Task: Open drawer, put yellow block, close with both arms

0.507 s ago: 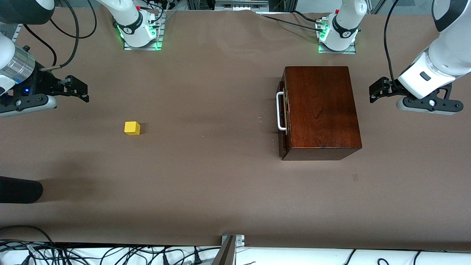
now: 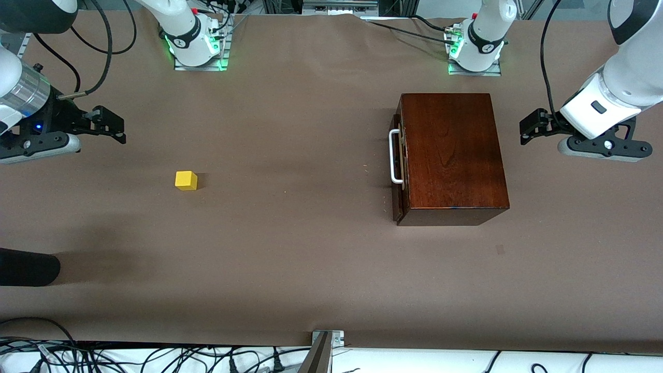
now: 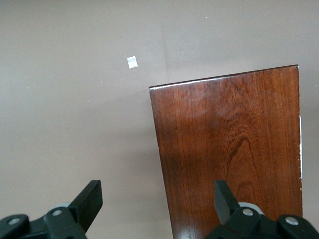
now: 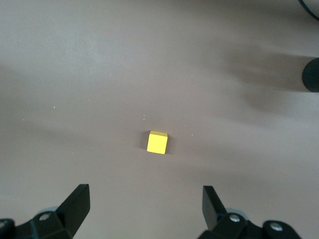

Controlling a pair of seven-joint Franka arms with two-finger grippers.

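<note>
The dark reddish-brown wooden box (image 2: 453, 155) stands toward the left arm's end of the table, its drawer shut, with the white bar handle (image 2: 394, 157) on the side facing the table's middle. The box top also shows in the left wrist view (image 3: 229, 149). The yellow block (image 2: 186, 180) sits on the table toward the right arm's end and shows in the right wrist view (image 4: 157, 142). My left gripper (image 2: 529, 127) is open and empty, up in the air beside the box. My right gripper (image 2: 111, 124) is open and empty, over the table near the block.
The table is covered in brown paper (image 2: 290, 248). A black rounded object (image 2: 28, 267) juts in at the edge nearest the right arm's end. A small pale tag (image 3: 132, 61) lies on the table near the box. Cables run along the front edge.
Both grippers have shifted only very slightly. The box and the block have not moved.
</note>
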